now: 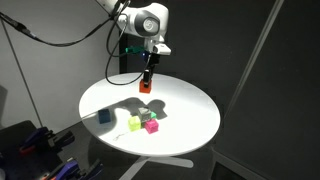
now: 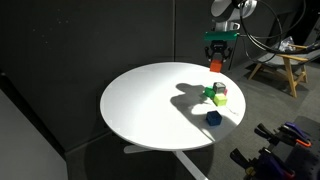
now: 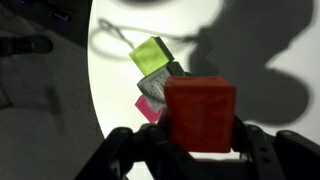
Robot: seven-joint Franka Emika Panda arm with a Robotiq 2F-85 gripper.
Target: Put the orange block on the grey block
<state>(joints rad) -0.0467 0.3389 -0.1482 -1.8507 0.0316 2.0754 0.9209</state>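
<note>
1. Closest to the wrist camera is the orange block (image 3: 200,112), pinched between the two dark fingers (image 3: 262,148) of the gripper (image 3: 195,145), one finger pressed against each side face
2. In both exterior views the held block (image 1: 145,87) hangs in the air above the white round table (image 1: 190,135), clear of its surface
3. Beneath it in the wrist view lie a yellow-green cube (image 3: 152,55) and a pink cube (image 3: 150,106); the shadowed cube wedged against them is probably the grey block (image 3: 178,70)
4. A blue cube (image 1: 104,117) stands apart from that cluster, nearer the table's edge
</note>
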